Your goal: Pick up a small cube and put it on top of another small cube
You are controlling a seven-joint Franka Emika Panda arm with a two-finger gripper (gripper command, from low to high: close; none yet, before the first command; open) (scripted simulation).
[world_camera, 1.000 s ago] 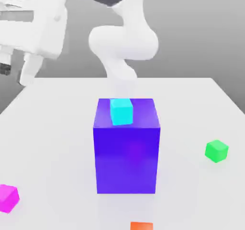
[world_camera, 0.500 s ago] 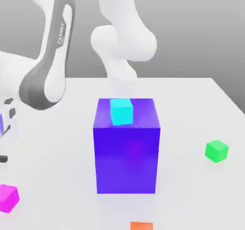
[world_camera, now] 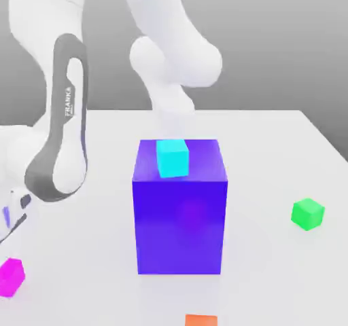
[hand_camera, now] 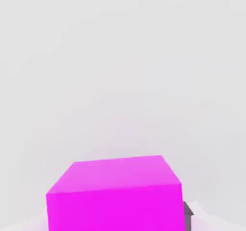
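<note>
Presently the magenta cube [world_camera: 11,277] rests on the white table [world_camera: 272,155] at the exterior view's lower left, with the arm's hand [world_camera: 13,212] just above it; whether the fingers are spread or pressed together cannot be told. Seen from the hand view, the magenta cube [hand_camera: 115,194] lies close beneath. A green cube [world_camera: 308,214] sits well apart at the exterior view's right. Between them stands a big blue-purple block [world_camera: 179,216] bearing a cyan cube [world_camera: 172,158]. An orange cube [world_camera: 201,320] lies near the front edge.
</note>
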